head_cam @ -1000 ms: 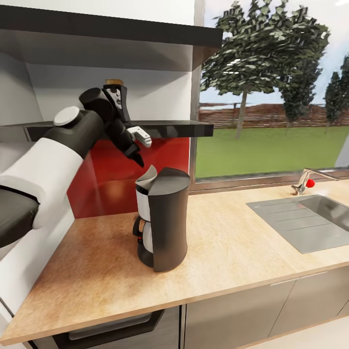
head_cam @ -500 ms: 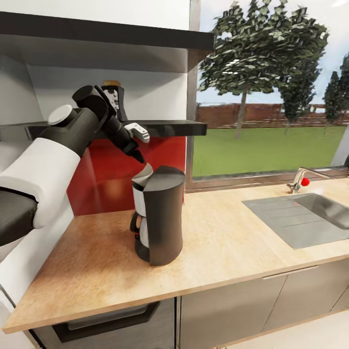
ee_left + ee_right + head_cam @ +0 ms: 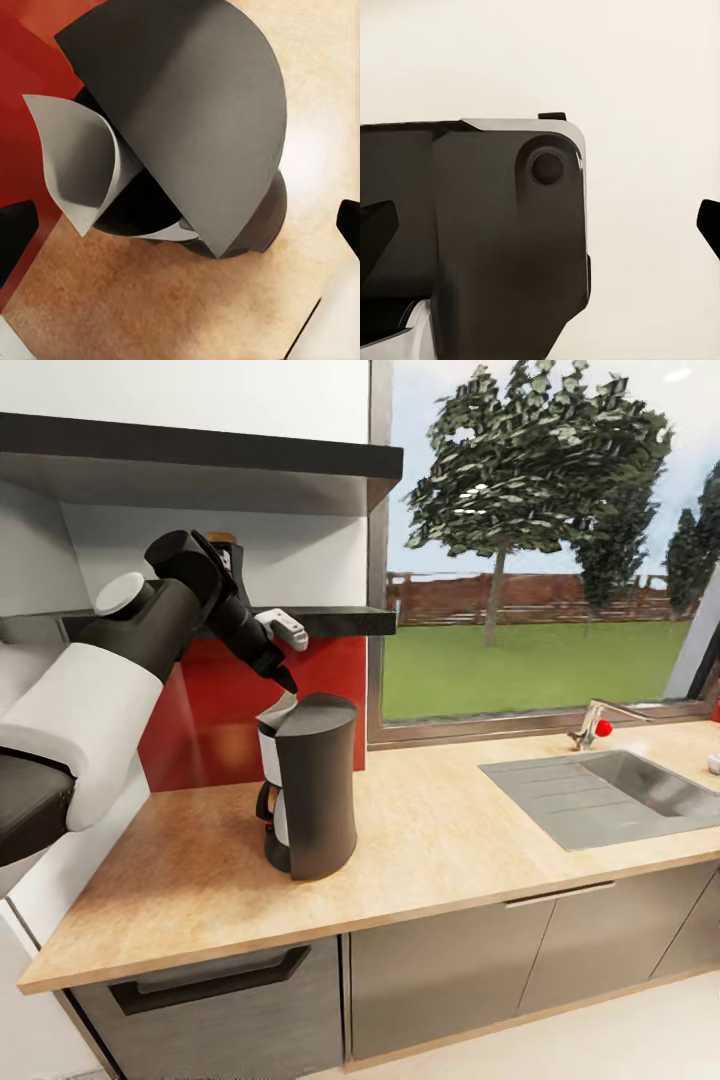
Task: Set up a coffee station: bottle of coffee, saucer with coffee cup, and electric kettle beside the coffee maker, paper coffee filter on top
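The dark coffee maker [image 3: 310, 800] stands on the wooden countertop [image 3: 450, 850], seen from above as the coffee maker [image 3: 195, 112] in the left wrist view. A grey paper filter [image 3: 272, 714] rests curled in its open top, also seen as the filter [image 3: 82, 169]. My left gripper [image 3: 285, 658] hangs open just above the filter, apart from it, with nothing between its fingertips [image 3: 15, 232]. The bottle of coffee [image 3: 223, 543] stands on the dark shelf [image 3: 335, 621], mostly hidden behind my left arm. My right gripper [image 3: 540, 225] is open and empty, facing a dark part of my own body.
A steel sink [image 3: 600, 790] with a faucet [image 3: 592, 728] is set into the counter at the right. A large window runs behind it. Red backsplash [image 3: 210, 710] lies behind the coffee maker. Bare counter spreads on both sides of the coffee maker.
The whole picture has shifted left and the counter looks farther off, so the camera has moved. My left gripper keeps its place just above the filter on the coffee maker.
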Robot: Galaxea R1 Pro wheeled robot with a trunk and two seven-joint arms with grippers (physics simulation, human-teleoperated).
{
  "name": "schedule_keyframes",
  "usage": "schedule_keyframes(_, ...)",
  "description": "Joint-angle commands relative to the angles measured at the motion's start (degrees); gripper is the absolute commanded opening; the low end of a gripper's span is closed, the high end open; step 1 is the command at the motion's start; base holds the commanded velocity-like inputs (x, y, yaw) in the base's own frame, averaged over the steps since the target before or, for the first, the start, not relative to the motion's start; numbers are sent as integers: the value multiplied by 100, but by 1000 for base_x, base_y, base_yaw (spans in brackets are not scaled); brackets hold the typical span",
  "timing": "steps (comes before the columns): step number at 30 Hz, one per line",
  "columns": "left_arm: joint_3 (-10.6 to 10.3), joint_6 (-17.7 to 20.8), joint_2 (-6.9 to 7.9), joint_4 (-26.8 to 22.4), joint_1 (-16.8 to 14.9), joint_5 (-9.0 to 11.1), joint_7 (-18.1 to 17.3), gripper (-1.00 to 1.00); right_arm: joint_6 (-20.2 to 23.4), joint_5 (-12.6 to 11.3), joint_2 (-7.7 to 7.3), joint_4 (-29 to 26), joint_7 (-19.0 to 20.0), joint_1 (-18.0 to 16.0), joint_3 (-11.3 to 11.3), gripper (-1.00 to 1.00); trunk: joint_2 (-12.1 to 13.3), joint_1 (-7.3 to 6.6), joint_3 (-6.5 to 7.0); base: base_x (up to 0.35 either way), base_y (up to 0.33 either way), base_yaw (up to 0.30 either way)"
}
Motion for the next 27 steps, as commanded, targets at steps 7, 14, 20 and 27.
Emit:
schedule_keyframes(7,387,68,11,-308,-36,-49,-54,100,-21,4,2,6,-2,-2,-30,100,-3,2,-3,-8,-6,0)
schedule_keyframes(14,2392,70,-83,-711,-170,-49,1690,100,-21,4,2,14,-2,-2,-30,100,-3,2,-3,0,0,0)
schedule_keyframes(20,2653,102,-141,-1236,-175,-49,3034,100,-21,4,2,15,-2,-2,-30,100,-3,2,-3,0,0,0)
schedule_keyframes(27,2679,146,-772,-1384,-203,-43,5063,100,-21,4,2,12,16,-2,-23,100,-3,2,-3,0,0,0)
